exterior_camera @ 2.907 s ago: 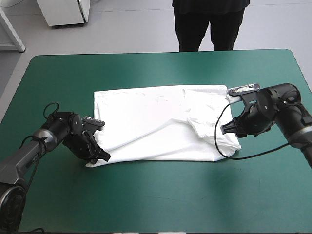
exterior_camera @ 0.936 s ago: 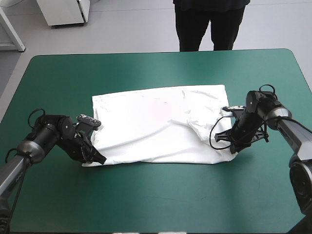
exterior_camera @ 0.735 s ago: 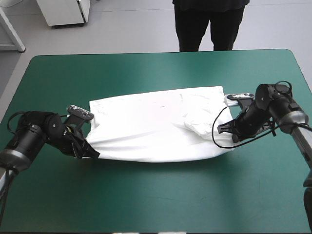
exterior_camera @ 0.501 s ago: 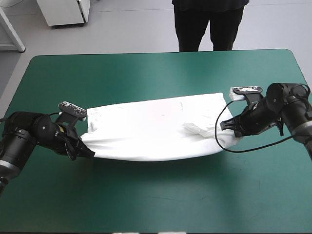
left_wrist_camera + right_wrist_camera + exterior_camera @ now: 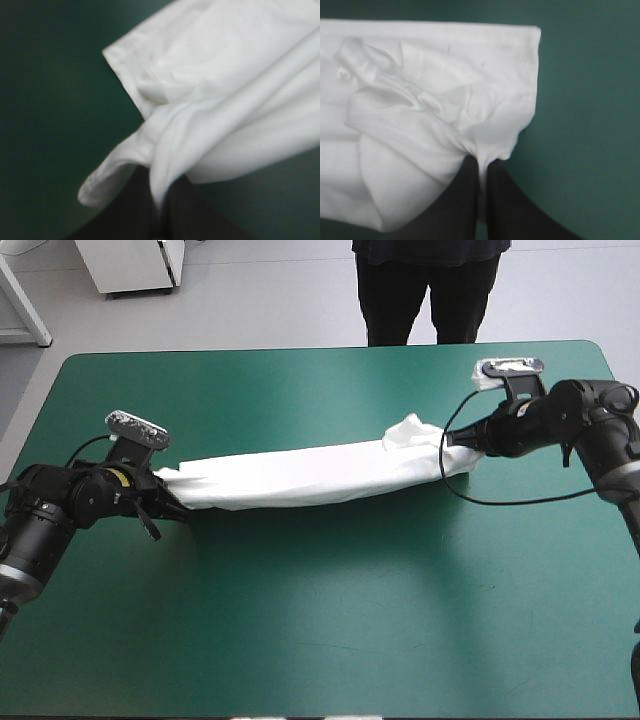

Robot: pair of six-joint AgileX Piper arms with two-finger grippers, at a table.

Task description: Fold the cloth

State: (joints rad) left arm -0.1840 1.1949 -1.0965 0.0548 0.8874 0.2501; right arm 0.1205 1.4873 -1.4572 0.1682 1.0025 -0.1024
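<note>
Spanning left-to-right across the middle of the table, the T-shirt is pinched at both ends, left gripper nearer the near edge, right gripper toward the far-right corner.

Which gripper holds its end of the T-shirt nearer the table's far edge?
The right gripper; the left gripper grips its end of the T-shirt closer to the near edge.
</note>
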